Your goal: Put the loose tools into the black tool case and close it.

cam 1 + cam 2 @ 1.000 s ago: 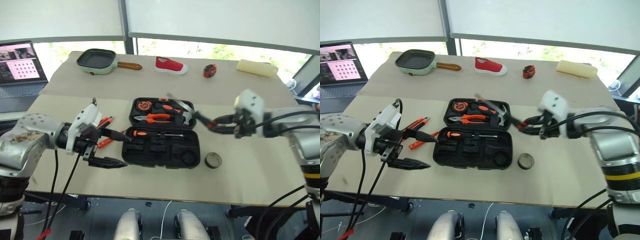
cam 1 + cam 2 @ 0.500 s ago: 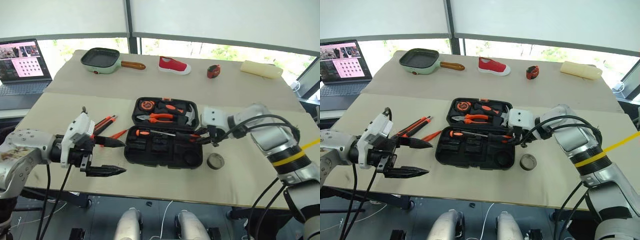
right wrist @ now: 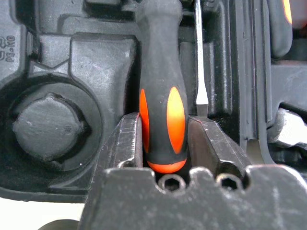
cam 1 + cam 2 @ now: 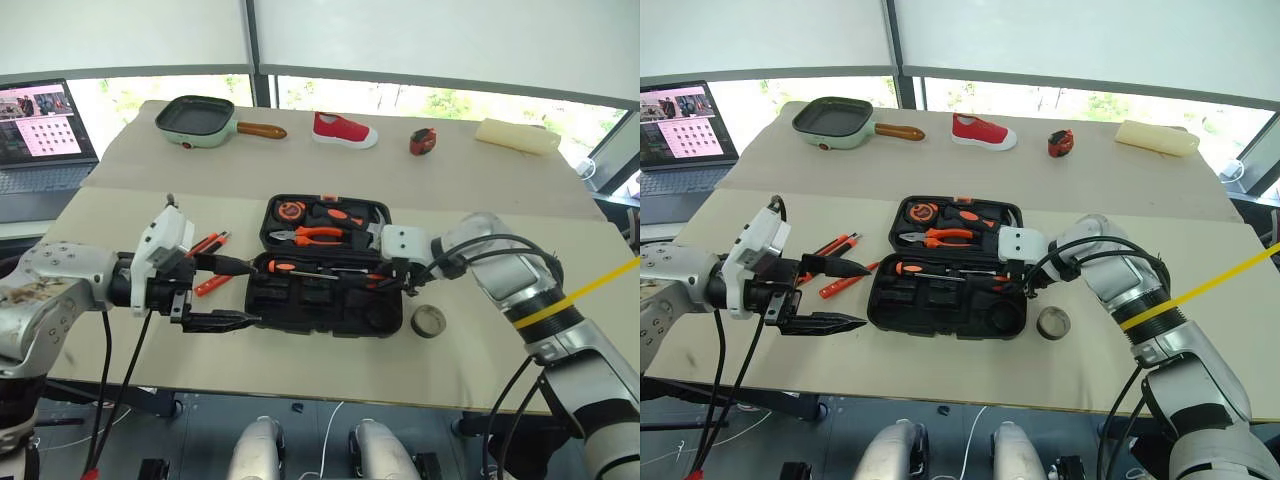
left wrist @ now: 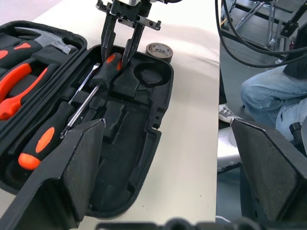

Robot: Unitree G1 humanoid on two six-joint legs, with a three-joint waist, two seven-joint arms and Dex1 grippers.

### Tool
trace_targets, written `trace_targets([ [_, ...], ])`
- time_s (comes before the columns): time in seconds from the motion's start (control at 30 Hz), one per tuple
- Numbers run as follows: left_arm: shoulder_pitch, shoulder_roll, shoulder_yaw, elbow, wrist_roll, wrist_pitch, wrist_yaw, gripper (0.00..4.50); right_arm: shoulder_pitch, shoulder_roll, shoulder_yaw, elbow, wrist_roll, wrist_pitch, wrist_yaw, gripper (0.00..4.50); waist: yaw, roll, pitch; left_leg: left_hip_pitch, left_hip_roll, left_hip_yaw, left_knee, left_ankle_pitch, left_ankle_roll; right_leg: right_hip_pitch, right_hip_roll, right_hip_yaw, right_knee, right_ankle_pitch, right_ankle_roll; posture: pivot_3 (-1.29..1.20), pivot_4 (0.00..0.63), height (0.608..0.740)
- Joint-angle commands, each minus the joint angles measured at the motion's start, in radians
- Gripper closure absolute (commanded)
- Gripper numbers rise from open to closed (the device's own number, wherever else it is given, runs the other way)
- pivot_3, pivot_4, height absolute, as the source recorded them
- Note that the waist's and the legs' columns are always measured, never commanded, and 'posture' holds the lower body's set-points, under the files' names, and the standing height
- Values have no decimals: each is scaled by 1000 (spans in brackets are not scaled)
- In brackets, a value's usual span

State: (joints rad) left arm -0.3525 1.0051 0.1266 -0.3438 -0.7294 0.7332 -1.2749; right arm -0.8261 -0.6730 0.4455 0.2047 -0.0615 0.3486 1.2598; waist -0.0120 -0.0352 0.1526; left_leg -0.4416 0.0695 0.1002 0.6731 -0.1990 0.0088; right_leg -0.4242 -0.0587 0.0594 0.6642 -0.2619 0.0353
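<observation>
Since a second ago, my right gripper [image 3: 165, 143] came down from beside the case [image 4: 325, 300] into its lower half, fingers straddling a screwdriver [image 3: 160, 96] handle lying in its slot. Left gripper [image 4: 215, 295] gapes wide, empty. Judgement: spread fully, lift straight out. Tape roll [image 4: 428, 321] waits on counter [image 4: 500, 350].

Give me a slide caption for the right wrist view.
Right end effector straddling a black-and-orange screwdriver lying in the black tool case.

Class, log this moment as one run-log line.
right gripper: straddling screwdriver in tool case | left gripper: open, empty | tape roll: outside case
</observation>
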Motion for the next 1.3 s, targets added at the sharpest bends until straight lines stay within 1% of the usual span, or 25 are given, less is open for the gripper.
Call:
trace_targets([
  [0.03, -36, 0, -10, 14, 12, -32, -13, 0, -36, 24, -66, -77, 44, 64, -10, 1144, 0, 0, 0, 0, 0, 0, 0, 0, 0, 0, 0, 0, 0, 0, 0, 0, 150, 740],
  [0.1, -40, -2, -18, 23, 20, -43, -17, 0, -37, 41, -91, -98, 63, 109, -22, 438, -1, 0, 0, 0, 0, 0, 0, 0, 0, 0, 0, 0, 0, 0, 0, 0, 150, 740],
  [0.17, -40, -4, -28, 28, 31, -54, -22, 0, -32, 52, -106, -116, 79, 147, -33, 438, 0, 0, 0, 0, 0, 0, 0, 0, 0, 0, 0, 0, 0, 0, 0, 0, 150, 740],
  [0.2, -40, -5, -33, 31, 37, -61, -24, 0, -27, 58, -111, -122, 83, 161, -43, 791, 0, 0, 0, 0, 0, 0, 0, 0, 0, 0, 0, 0, 0, 0, 0, 0, 150, 740],
  [0.23, -39, -5, -37, 33, 42, -68, -26, 0, -19, 65, -114, -126, 84, 171, -55, 928, 0, 0, 0, 0, 0, 0, 0, 0, 0, 0, 0, 0, 0, 0, 0, 0, 150, 740],
  [0.3, -40, -5, -44, 38, 49, -78, -30, 0, -6, 78, -117, -129, 87, 187, -82, 1695, 0, 0, 0, 0, 0, 0, 0, 0, 0, 0, 0, 0, 0, 0, 0, 0, 150, 740],
  [0.33, -45, -6, -47, 41, 52, -81, -33, 0, 0, 88, -120, -128, 90, 196, -97, 2299, 1, 0, 0, 0, 0, 0, 0, 0, 0, 0, 0, 0, 0, 0, 0, 0, 150, 740],
  [0.37, -50, -6, -51, 45, 54, -83, -35, 0, 6, 97, -123, -130, 94, 203, -110, 2357, 1, 0, 0, 0, 0, 0, 0, 0, 0, 0, 0, 0, 0, 0, 0, 0, 150, 740],
  [0.4, -58, -8, -55, 52, 58, -86, -36, 0, 14, 110, -124, -131, 99, 212, -125, 2639, 1, 0, 0, 0, 0, 0, 0, 0, 0, 0, 0, 0, 0, 0, 0, 0, 150, 740],
  [0.53, -73, -14, -69, 69, 71, -99, -42, 0, 42, 137, -116, -141, 97, 226, -158, 3945, 0, 0, 0, 0, 0, 0, 0, 0, 0, 0, 0, 0, 0, 0, 0, 0, 150, 740],
  [0.57, -76, -16, -72, 73, 73, -102, -43, 0, 49, 142, -112, -141, 95, 227, -162, 4349, 0, 0, 0, 0, 0, 0, 0, 0, 0, 0, 0, 0, 0, 0, 0, 0, 150, 740],
  [0.6, -76, -17, -73, 73, 74, -103, -44, 0, 56, 145, -106, -143, 94, 230, -164, 4430, 0, 0, 0, 0, 0, 0, 0, 0, 0, 0, 0, 0, 0, 0, 0, 0, 150, 740],
  [0.93, -87, -30, -81, 84, 90, -111, -46, 0, 127, 158, 0, -151, 23, 191, -189, 4430, -1, 0, 0, 0, 0, 0, -1, 0, 0, 0, 0, 0, 0, 0, 0, 0, 150, 740],
  [1.13, -98, -42, -86, 99, 103, -117, -47, 0, 121, 177, -1, -145, 5, 173, -210, 4430, -4, -1, 0, 1, 0, 0, -1, 0, 0, 0, 0, 0, 0, 0, 0, 0, 150, 740],
  [1.3, -100, -47, -88, 109, 107, -121, -43, 0, 89, 184, -51, -153, 15, 169, -224, 4430, -7, -1, 0, 1, 0, 0, -1, 0, 0, 0, 1, 0, 0, 0, 0, 0, 150, 740],
])
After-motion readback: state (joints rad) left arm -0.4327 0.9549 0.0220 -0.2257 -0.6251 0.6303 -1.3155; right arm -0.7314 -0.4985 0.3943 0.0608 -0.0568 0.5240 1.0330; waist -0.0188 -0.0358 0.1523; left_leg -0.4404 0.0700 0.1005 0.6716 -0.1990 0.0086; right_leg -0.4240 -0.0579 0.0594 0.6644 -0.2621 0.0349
